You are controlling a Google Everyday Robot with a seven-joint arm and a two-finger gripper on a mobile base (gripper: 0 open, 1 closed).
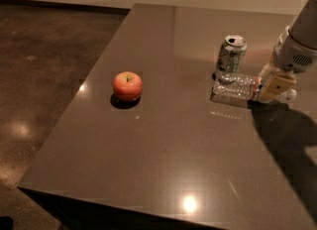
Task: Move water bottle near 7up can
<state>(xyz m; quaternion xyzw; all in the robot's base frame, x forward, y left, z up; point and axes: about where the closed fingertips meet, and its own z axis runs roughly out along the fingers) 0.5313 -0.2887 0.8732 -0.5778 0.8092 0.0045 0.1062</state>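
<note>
Camera view: the tabletop (173, 149) carries three things. An apple (127, 86) sits well apart on the left. The 7up can (231, 54) stands upright toward the right. The water bottle (237, 87) lies on its side just in front of the can.

The bottle's long axis runs across the picture, roughly parallel to the near table edge. Its base end points left and sits directly below the can. Its white cap (290, 95) points right. The gap between the bottle's ribbed body and the can's foot is so slight that contact cannot be ruled in or out.

The robot's single arm (298, 50) comes in from the upper right. Its jaws sit at the bottle's neck, just inside the cap, and are opening at that narrow end. One tan finger (275, 85) lies across the front of the neck. The bottle therefore stretches left from the jaws, toward the can. The arm's shadow (287, 140) falls over the right side of the tabletop.

Judging from this layout, the bottle is already near the can, so little of the task is left. The coming move turns on that axis. Any pull-out should go up or to the right, away from the can. A leftward push along the bottle would drive its base past the can or knock the can over. With the jaws open, the round bottle may roll.
</note>
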